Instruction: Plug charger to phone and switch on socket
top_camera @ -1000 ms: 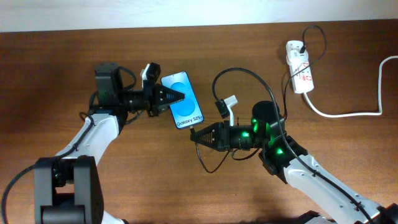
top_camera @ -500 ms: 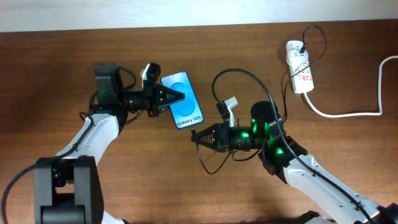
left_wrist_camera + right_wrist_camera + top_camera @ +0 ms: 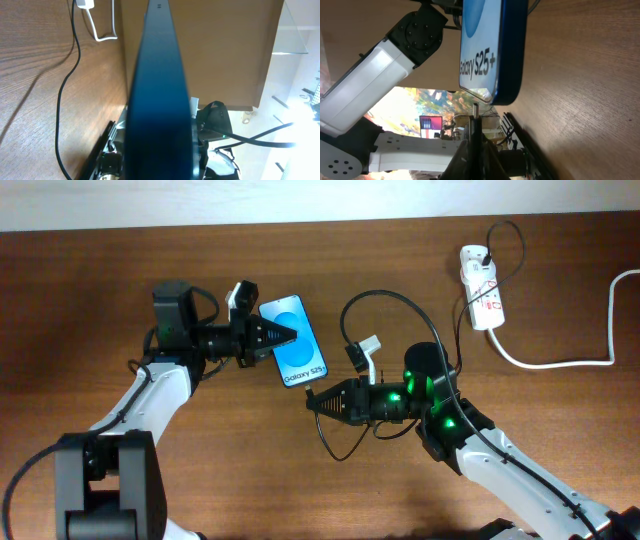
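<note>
The left gripper (image 3: 283,333) clamps the slim blue-screened smartphone (image 3: 302,358) by its long edge, steadying it above the brown wooden desk (image 3: 100,280), while the right gripper (image 3: 313,402) pinches the plug of the thin black charger cable (image 3: 385,293) just short of its port end.

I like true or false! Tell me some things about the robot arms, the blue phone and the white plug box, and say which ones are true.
1. The left gripper is shut on the slim blue-screened phone. True.
2. The right gripper is open and empty. False: it is shut on the thin black charger cable, by its plug tip.
3. The white power strip lies apart from both grippers. True.
4. The phone's screen is dark. False: it shows bright blue with black "Galaxy S25+" text.
</note>
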